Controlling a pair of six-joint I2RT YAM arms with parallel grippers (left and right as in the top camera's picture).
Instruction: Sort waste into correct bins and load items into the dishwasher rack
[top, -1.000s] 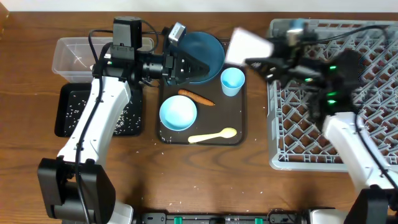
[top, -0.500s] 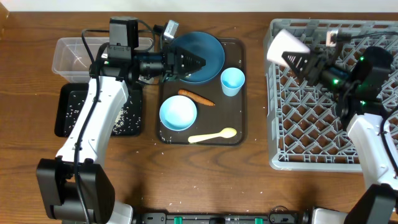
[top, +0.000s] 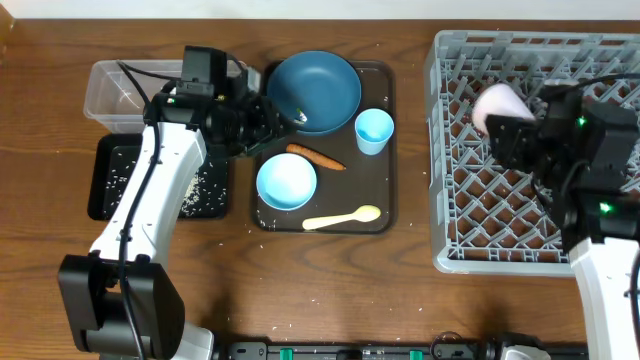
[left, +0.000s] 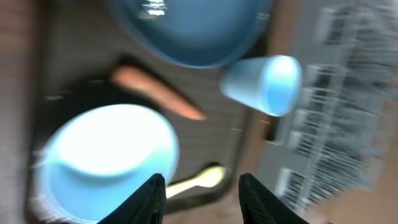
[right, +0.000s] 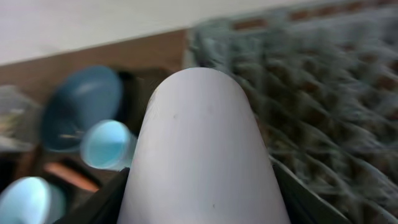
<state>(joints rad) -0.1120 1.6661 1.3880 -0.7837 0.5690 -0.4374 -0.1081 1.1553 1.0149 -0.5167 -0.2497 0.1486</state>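
**Over the dishwasher rack: a cup in the grip, not yet set down**

Over the far part of the dishwasher rack (top: 450, 255), the right gripper (top: 512, 126) is clamped on the white-pink cup (top: 495, 102). Its fingers press either side of the cup, whose closed end faces the wrist camera. From overhead I can't tell whether the cup touches the lattice or hangs just above it. I'd call this the loading step, close to its end. The next move looks like lowering the cup between the pegs, ideally mouth down, then opening the jaws and lifting straight up so nothing tips.

Across the table, the left gripper (left: 202, 199) hangs above the dark serving tray (top: 372, 185) with its jaws partly spread and nothing between them. It is near the edge of the dark blue plate (top: 315, 85). Below it lie the carrot (top: 317, 157), the light blue bowl (top: 286, 182), the small light blue cup (top: 374, 130) and the spoon (top: 342, 217), all waiting. The carrot seems the nearest pick, and it would want a narrow pinch across its middle.
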